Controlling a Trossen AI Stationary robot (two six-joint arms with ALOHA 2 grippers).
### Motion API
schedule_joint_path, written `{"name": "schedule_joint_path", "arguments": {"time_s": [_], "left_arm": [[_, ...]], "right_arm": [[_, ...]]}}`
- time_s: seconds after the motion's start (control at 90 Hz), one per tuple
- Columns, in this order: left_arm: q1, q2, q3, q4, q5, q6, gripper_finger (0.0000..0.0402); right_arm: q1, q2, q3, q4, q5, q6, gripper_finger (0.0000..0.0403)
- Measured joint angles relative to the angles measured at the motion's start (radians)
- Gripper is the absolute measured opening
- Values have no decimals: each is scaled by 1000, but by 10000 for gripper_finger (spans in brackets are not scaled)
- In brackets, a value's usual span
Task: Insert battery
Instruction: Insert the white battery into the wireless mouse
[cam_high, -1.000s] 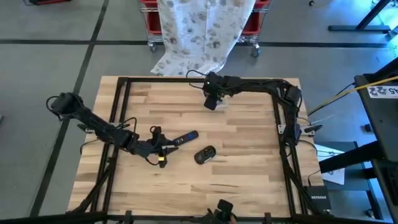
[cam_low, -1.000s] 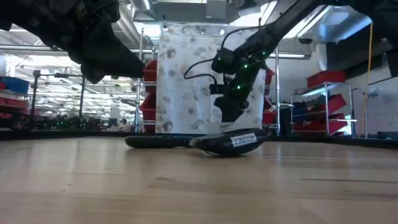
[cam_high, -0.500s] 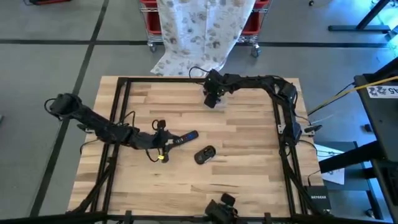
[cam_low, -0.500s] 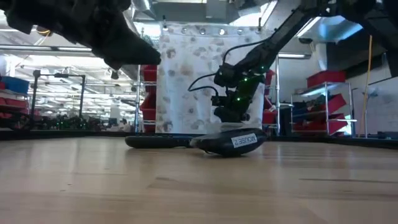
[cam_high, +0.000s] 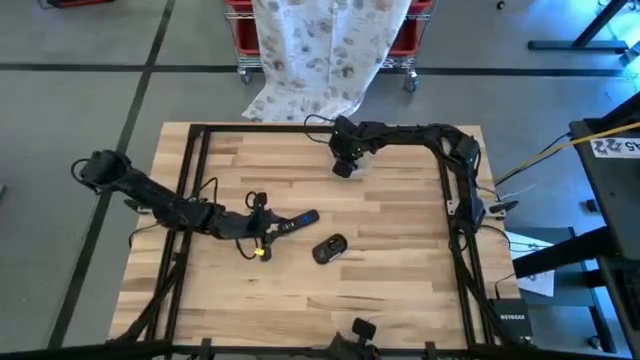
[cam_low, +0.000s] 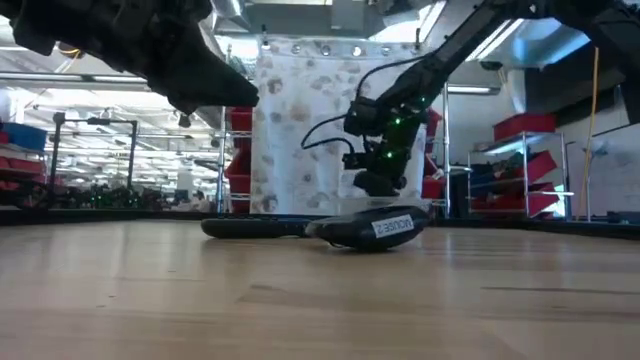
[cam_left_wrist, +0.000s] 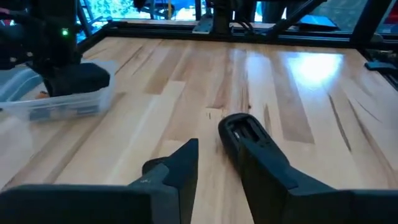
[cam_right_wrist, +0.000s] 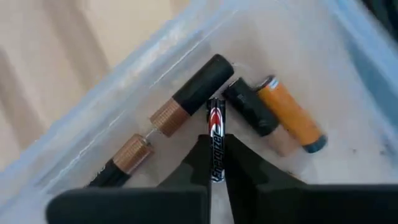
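The right gripper (cam_right_wrist: 214, 163) is reaching down into a clear plastic tray (cam_right_wrist: 93, 130) near the far edge of the pale wooden table (cam_high: 390, 290), and its two dark fingers (cam_right_wrist: 193, 163) are clenching a slim black-and-red cylindrical battery (cam_right_wrist: 215, 134) between them. Beside that battery in the tray are lying a black-and-copper cylindrical battery (cam_right_wrist: 189, 94), a second copper-ended battery (cam_right_wrist: 121, 160) partly out of view, and an orange-and-black cylindrical battery (cam_right_wrist: 277, 115). In the high view the right gripper (cam_high: 343, 160) is showing at the far middle of the table, with its arm bending back along the black metal frame (cam_high: 455, 250).

The left gripper (cam_high: 262, 226) is hovering low over the table's middle left, just beside the long black remote control (cam_high: 297, 220) with blue buttons. Its fingers (cam_left_wrist: 177, 177) are standing apart and gripping nothing, and past them the left wrist view is showing the mouse lying on the wood with its battery compartment open. A black oval computer mouse (cam_high: 329, 248) is lying near the remote, toward the front of the table; in the low view its white underside label (cam_low: 392, 226) is facing the camera. A patterned white cloth (cam_high: 325, 50) is hanging beyond the table's far edge.
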Motion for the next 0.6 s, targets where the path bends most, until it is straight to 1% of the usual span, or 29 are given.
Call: {"name": "schedule_joint_path", "arguments": {"time_s": [0.133,0.311,0.389,0.467,0.544,0.6], "left_arm": [[-3,0,0,-30,-1,-20,96],[-3,0,0,-46,-1,-26,96],[-3,0,0,-46,-1,-26,96],[-3,0,0,-48,-1,-26,96],[-3,0,0,-48,0,-26,96],[-3,0,0,-48,13,-26,96]], "right_arm": [[22,-100,5,-63,51,-12,2],[73,-208,4,-163,39,-48,1],[114,-259,-2,-210,-20,-87,0],[178,-297,-24,-247,-109,-113,0],[264,-332,-53,-239,-213,-114,0],[332,-341,-78,-214,-261,-110,0]]}}
